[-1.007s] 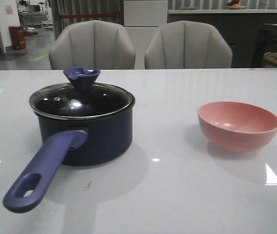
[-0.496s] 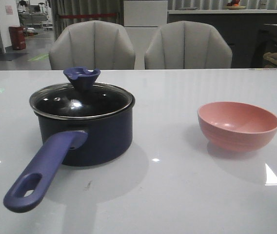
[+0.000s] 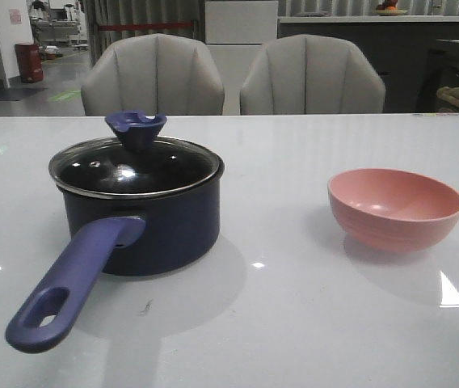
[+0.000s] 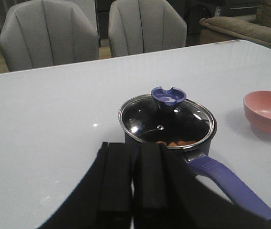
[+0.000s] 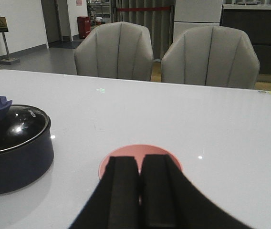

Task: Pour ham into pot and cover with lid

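The dark navy pot [image 3: 145, 226] stands left of centre on the table, its purple-blue handle [image 3: 72, 283] pointing to the front. The glass lid [image 3: 132, 166] with its blue knob [image 3: 136, 129] sits on the pot. Orange-pink ham slices [image 4: 173, 142] show through the lid in the left wrist view. The pink bowl [image 3: 395, 208] stands empty at the right. My left gripper [image 4: 133, 157] is shut and empty, raised on the near side of the pot [image 4: 166, 129]. My right gripper [image 5: 139, 164] is shut and empty, above the near side of the bowl [image 5: 140, 150]. Neither gripper shows in the front view.
Two grey chairs [image 3: 153, 74] [image 3: 310, 74] stand behind the table's far edge. The white glossy table [image 3: 294, 323] stretches wide around the pot and bowl. A sofa [image 4: 240, 26] lies beyond the table in the left wrist view.
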You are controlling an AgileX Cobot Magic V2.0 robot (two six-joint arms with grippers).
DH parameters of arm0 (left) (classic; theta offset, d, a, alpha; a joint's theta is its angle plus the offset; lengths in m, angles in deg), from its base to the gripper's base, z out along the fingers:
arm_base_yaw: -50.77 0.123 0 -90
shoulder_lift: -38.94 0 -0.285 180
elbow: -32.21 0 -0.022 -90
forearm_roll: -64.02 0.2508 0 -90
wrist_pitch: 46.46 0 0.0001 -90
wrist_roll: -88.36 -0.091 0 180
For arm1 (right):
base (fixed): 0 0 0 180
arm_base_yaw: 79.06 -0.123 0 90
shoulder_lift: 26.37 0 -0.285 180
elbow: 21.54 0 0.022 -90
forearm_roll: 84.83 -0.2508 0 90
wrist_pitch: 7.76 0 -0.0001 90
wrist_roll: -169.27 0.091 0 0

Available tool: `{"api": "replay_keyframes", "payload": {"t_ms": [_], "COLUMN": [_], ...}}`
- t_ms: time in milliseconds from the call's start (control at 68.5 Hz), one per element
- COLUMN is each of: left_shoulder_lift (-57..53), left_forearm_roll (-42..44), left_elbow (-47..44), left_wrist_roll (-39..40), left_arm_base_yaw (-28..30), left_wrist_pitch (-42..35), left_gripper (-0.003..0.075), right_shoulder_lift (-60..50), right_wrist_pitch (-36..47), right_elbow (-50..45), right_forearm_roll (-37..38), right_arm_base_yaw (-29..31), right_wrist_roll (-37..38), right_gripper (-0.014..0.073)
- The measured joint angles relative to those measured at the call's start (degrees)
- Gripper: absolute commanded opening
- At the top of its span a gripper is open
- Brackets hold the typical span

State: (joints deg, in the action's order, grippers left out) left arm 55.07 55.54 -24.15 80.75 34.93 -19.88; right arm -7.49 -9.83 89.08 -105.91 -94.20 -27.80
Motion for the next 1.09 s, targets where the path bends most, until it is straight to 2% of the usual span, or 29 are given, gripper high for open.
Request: {"api": "replay_keyframes", "payload": {"t_ms": [394,540,730,861,1095], "left_shoulder_lift": [0.0,-0.2,-3.5,-6.8,-8.6], "left_forearm_roll": [0.0,0.4,2.0,3.1,8.5], "left_elbow": [-0.1,-2.3,-9.8,-14.9,-21.0], "left_wrist_roll": [0.0,0.0,0.2,1.3,9.8], "left_arm_base_yaw": [0.0,0.5,7.7,13.0,14.7], "left_wrist_pitch": [-0.2,-2.9,-12.0,-15.1,-19.5], "left_gripper": [0.0113,0.0113,0.0113,0.0113,0.0113], "right_shoulder_lift": [0.0,0.0,0.0,0.0,0.0], "right_wrist_pitch": [0.0,0.0,0.0,0.0,0.0], "right_elbow": [0.0,0.0,0.0,0.0,0.0], "right_forearm_roll": [0.0,0.0,0.0,0.0,0.0], "right_arm_base_yaw": [0.0,0.0,0.0,0.0,0.0], "right_wrist_roll": [0.0,0.0,0.0,0.0,0.0], "right_gripper": [0.0146,0.0146,0.0146,0.0146,0.0146]}}
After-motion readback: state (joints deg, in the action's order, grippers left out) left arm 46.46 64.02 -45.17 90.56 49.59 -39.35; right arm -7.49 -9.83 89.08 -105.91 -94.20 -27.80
